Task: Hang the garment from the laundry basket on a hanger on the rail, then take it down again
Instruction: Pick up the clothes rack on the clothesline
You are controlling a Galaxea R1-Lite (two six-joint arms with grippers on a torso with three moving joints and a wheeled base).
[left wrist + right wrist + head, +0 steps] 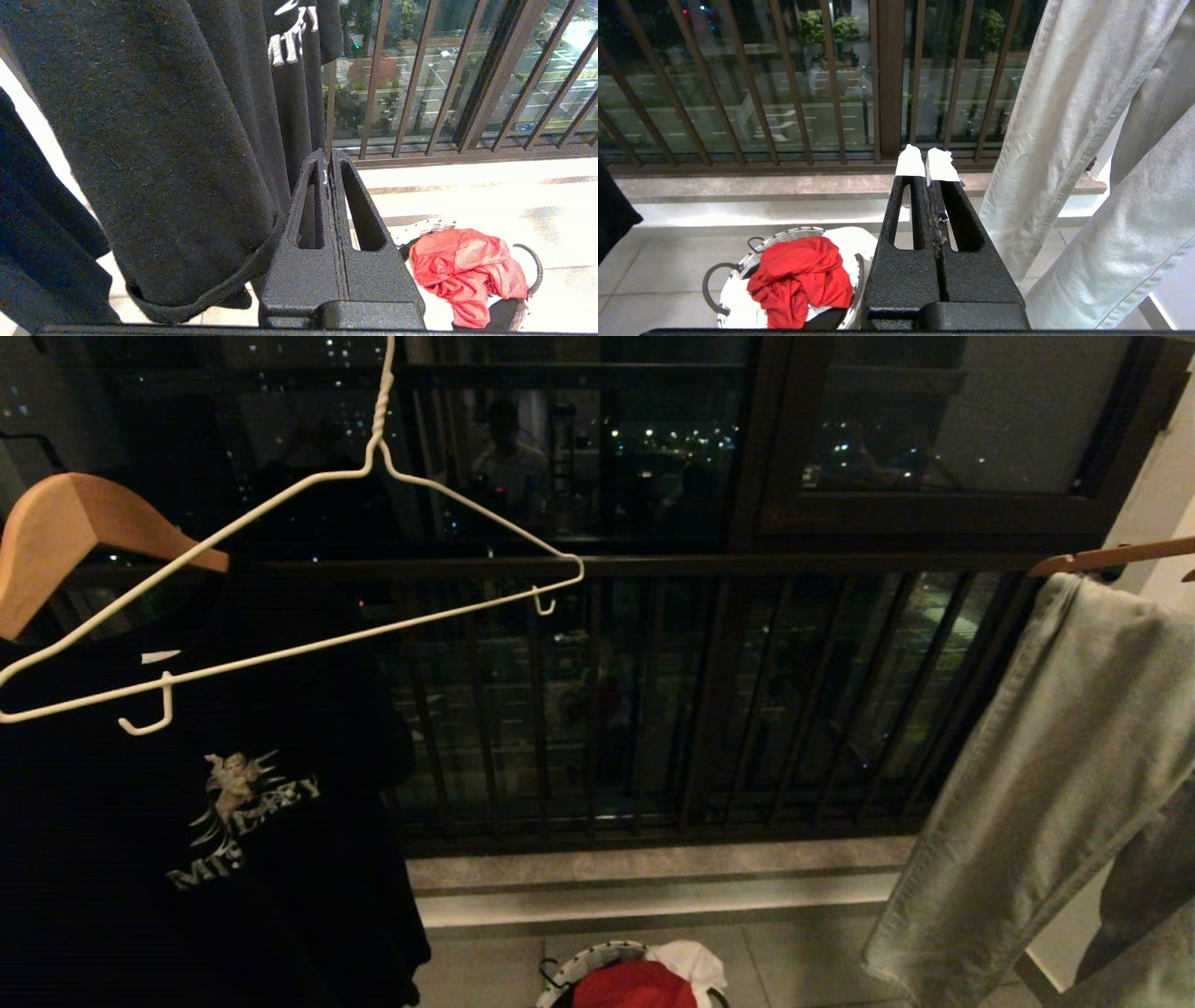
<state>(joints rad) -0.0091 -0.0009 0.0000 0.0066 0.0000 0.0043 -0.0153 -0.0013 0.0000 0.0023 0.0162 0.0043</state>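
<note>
Garment [798, 275] first: my red T-shirt lies crumpled on top of the laundry basket [738, 273] on the tiled floor [658, 261], so nothing is begun and fetching it is the step in hand. Both my left gripper [329, 161] and my right gripper [928, 163] are closed tight and carry nothing (neither shows from my head). Next I judge I must bend down, part one pair of fingers and pinch the cloth. The hanger [280, 569] hangs bare above, beside a black T-shirt [187, 821]; pale trousers [1046, 775] hang right, before a dark balcony railing [653, 691].
</note>
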